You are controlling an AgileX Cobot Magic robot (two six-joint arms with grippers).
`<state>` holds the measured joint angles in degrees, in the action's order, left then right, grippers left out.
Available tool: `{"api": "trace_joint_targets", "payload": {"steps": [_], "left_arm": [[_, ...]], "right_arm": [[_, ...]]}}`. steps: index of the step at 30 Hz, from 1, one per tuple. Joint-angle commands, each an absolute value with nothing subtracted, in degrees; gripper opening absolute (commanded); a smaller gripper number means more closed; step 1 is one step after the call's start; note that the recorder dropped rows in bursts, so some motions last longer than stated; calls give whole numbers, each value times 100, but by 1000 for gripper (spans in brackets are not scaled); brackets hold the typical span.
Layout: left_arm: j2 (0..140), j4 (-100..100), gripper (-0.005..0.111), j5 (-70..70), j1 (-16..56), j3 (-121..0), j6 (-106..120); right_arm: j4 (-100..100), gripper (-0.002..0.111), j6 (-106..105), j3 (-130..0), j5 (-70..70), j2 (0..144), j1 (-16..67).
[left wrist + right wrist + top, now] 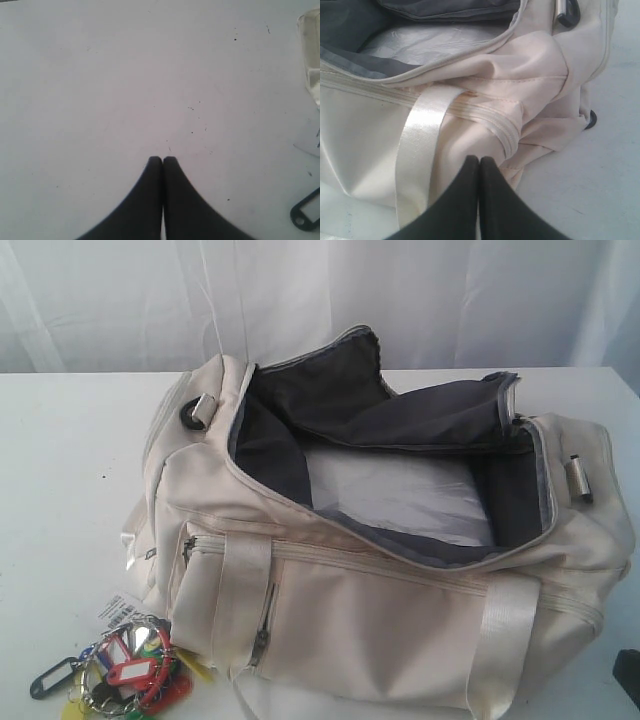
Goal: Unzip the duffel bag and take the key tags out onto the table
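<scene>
The cream duffel bag (400, 620) lies unzipped on the white table (70, 470), its dark grey lining and a pale sheet inside showing. The key tags (125, 670), a colourful bunch on rings, rest on the table at the bag's front left corner. My left gripper (162, 159) is shut and empty over bare table (125, 75); one black tag (306, 214) lies off to its side. My right gripper (479, 160) is shut and empty, just above the bag's (530, 65) end corner beside a webbing strap (420, 150). Neither gripper shows clearly in the exterior view.
A white paper label (115, 608) lies by the key tags. A metal buckle (580, 478) sits on the bag's right end and a black ring (192, 417) on its left end. White curtains hang behind the table.
</scene>
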<state>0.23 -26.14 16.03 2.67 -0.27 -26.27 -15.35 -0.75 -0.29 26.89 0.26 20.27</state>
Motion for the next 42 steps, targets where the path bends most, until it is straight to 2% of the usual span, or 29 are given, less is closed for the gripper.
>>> {"api": "trace_joint_targets", "payload": {"steps": [1,2,5,42], "left_arm": [[0,-1226,0,1351,260,0,-2611],[0,-225,0,1261,260,0,-2611],[0,475,0,1179,260,0,-2611],[0,462,0,1297,260,0,-2225]], "right_arm": [[-1518,0,-132,0,2662,0,1997],[-1518,0,-132,0,2662,0,1997],[-1518,0,-132,0,2662,0,1997],[-1518,0,-132,0,2662,0,1997]]}}
